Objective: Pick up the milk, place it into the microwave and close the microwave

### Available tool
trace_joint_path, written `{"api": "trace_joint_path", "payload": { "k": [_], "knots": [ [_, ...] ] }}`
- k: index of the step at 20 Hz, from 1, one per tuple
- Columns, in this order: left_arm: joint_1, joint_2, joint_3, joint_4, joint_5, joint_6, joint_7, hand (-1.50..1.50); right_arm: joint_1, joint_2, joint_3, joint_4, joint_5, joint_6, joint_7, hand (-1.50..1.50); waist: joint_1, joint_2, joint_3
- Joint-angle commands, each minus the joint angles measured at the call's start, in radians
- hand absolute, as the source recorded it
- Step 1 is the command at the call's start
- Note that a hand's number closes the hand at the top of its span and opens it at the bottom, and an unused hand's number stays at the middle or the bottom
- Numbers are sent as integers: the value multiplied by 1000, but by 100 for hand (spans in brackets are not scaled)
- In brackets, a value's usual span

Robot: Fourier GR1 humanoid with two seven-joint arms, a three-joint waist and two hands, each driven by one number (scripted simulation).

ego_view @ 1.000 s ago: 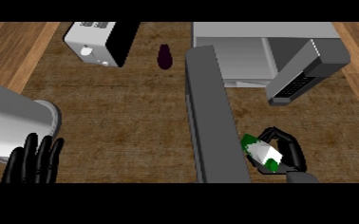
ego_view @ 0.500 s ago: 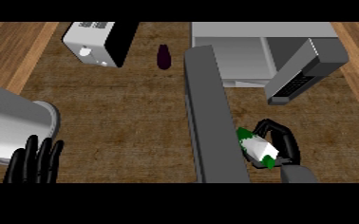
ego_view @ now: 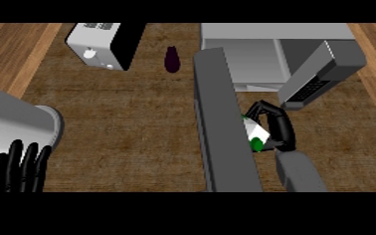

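My right hand (ego_view: pixel 275 127) is curled round the milk (ego_view: pixel 255 132), a small white and green carton that shows between my fingers and thumb, partly hidden by the microwave's open door. I hold it just beside the right face of the microwave's open door (ego_view: pixel 224 129), which runs as a long grey slab down the middle of the view. The milk sits in front of the microwave (ego_view: pixel 275 55), near the opening but outside it; the pale cavity lies beyond, at the upper right. A grey slanted panel with dark keys (ego_view: pixel 320 74) stands to the right of the cavity, just above my hand. My grey right forearm (ego_view: pixel 300 172) comes up from the lower edge. My left hand (ego_view: pixel 26 167) rests at the lower left edge, fingers straight and pointing up, holding nothing, just below a large pale grey rounded thing (ego_view: pixel 26 127) at the left edge that I cannot identify. On the brown table (ego_view: pixel 125 129) further back stands a toaster (ego_view: pixel 106 42), white with a black side, and to its right lies a small dark purple eggplant (ego_view: pixel 172 59), well apart from the milk.
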Motion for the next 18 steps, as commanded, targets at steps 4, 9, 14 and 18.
{"api": "trace_joint_path", "payload": {
  "k": [4, 9, 14, 18],
  "knots": [
    [13, 19, 15, 0, 22, -34, -5, -150, -224, 50, -27, 162, 87, -223, 130, 150, 14, 5, 1],
    [46, 9, 3, 46, 38, -61, -81, -150, -423, -20, -106, 354, 91, -270, 166, 150, 35, 9, 1],
    [-43, 2, 22, 72, 31, -45, -20, -150, -542, -80, -135, 536, 120, -305, 136, 150, 39, 18, 2],
    [-16, 22, 37, 53, 63, -80, -52, -150, -603, -168, -169, 599, 122, -345, 162, 150, 69, 30, 3]
  ]
}}
